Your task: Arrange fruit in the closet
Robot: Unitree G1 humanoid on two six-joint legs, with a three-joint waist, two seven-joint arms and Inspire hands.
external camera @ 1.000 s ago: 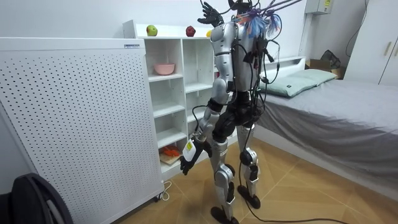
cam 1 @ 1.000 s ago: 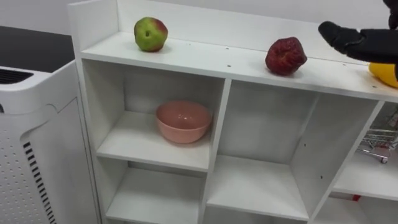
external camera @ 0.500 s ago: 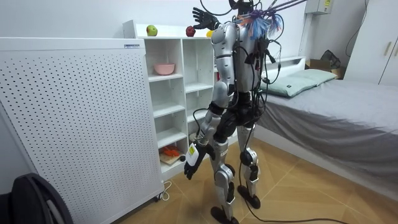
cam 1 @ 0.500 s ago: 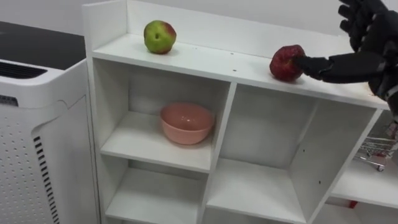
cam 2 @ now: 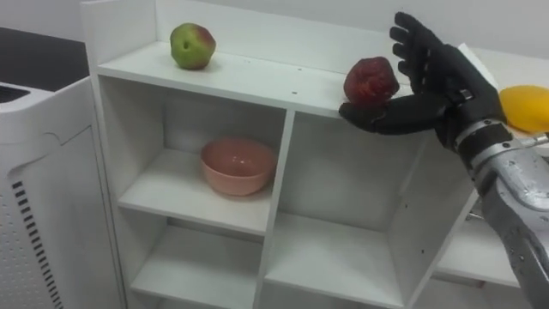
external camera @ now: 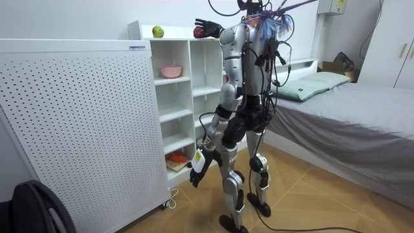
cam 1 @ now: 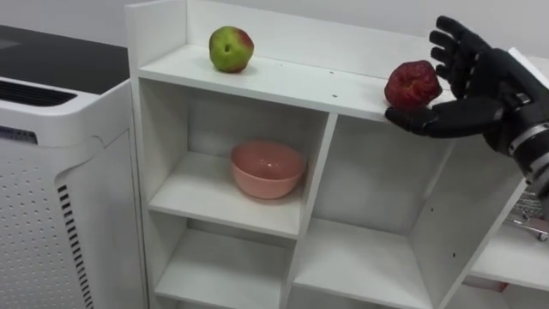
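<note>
A dark red wrinkled fruit (cam 1: 413, 83) sits on the white closet's top board (cam 1: 283, 81), right of the middle upright. My right hand (cam 1: 480, 86) is open beside it, with straight fingers spread behind and to its right and the thumb reaching under its front. A green-and-red apple (cam 1: 231, 48) rests on the same board at the far left. A yellow fruit (cam 2: 525, 107) lies on the board behind my right wrist. In the room view I stand facing the closet, and my left hand (external camera: 196, 175) hangs by my thigh.
A pink bowl (cam 1: 267, 168) stands in the upper left compartment. The compartments below it and to its right hold nothing. A white perforated cabinet (cam 1: 51, 172) adjoins the closet's left side. A bed (external camera: 349, 110) stands to my right.
My right hand came down and left from the upper right to the red fruit, thumb now in front of it. The fruit has kept its place; the camera view shifted slightly.
</note>
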